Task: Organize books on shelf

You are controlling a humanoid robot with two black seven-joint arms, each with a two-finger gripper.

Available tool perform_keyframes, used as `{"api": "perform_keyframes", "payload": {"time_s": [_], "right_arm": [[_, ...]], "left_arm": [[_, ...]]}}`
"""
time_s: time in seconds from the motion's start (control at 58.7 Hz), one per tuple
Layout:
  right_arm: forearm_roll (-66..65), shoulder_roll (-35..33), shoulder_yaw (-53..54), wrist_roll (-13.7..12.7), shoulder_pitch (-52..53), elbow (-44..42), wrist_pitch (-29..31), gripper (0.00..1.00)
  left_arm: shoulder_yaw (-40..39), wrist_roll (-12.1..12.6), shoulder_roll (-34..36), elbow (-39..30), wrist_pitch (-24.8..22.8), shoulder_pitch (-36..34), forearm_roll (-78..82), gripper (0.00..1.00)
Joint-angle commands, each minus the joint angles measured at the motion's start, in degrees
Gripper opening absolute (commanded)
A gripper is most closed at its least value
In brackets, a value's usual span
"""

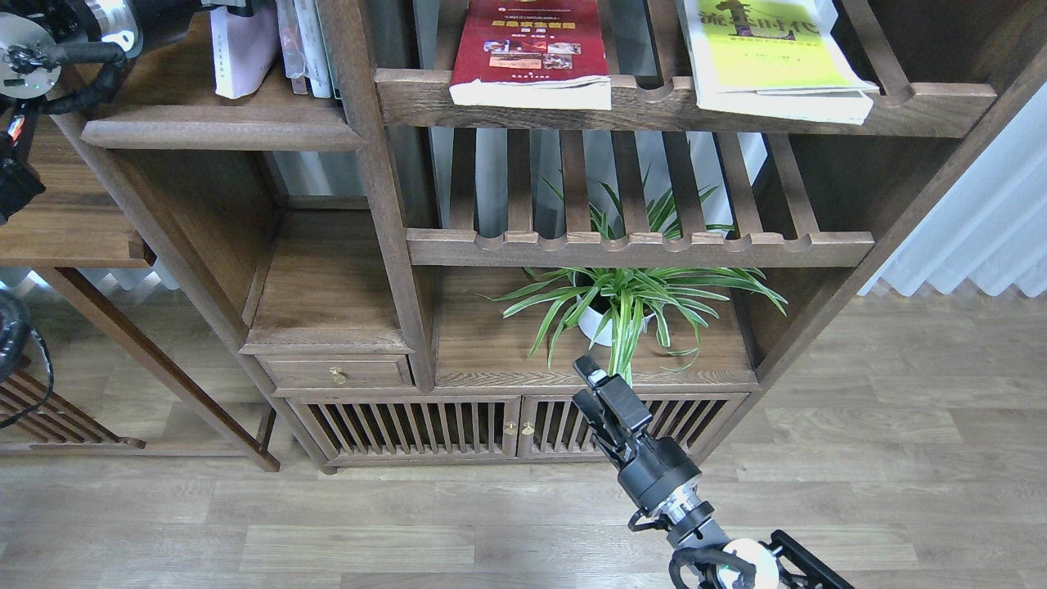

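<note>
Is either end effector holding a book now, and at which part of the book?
The right end effector holds nothing. The left arm reaches the top of the white book on the shelf, but its end effector is cut off, so a hold cannot be told.

plant: spider plant in a white pot, set on the cabinet's lower board, toward its right end
drawer: small, brass knob, shut
slatted doors: both closed
curtain: pale, hung at far right

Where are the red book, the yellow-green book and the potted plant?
red book (527, 41), head view, on its front cover.
yellow-green book (765, 53), head view, on its front cover.
potted plant (590, 321), head view, on its white pot.
</note>
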Motion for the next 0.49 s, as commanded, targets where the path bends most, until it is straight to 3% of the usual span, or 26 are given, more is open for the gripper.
{"api": "perform_keyframes", "payload": {"time_s": [0.0,0.272,0.34,0.375,0.477], "right_arm": [[0.0,-0.01,0.13,-0.01,0.07,-0.01,0.0,0.98],[2.19,0.7,0.48,1.05,-0.19,-0.01,0.0,0.98],[2.28,0.7,0.39,1.13,-0.19,-0.01,0.0,0.98],[2.28,0.7,0.39,1.13,-0.11,-0.01,0.0,0.98],[2.28,0.61,0.39,1.13,-0.19,-0.01,0.0,0.98]], "left_arm": [[-0.37,0.62,0.62,-2.49,-0.01,0.55,-1.99,0.54],[-0.64,2.55,5.54,-14.79,-0.01,5.82,-6.47,0.54],[-0.99,2.73,7.12,-19.27,2.32,7.75,-8.05,0.55],[-1.69,2.82,9.05,-24.71,5.92,10.47,-10.77,0.57],[-2.39,3.34,11.51,-28.94,8.21,12.76,-11.66,0.58]]}}
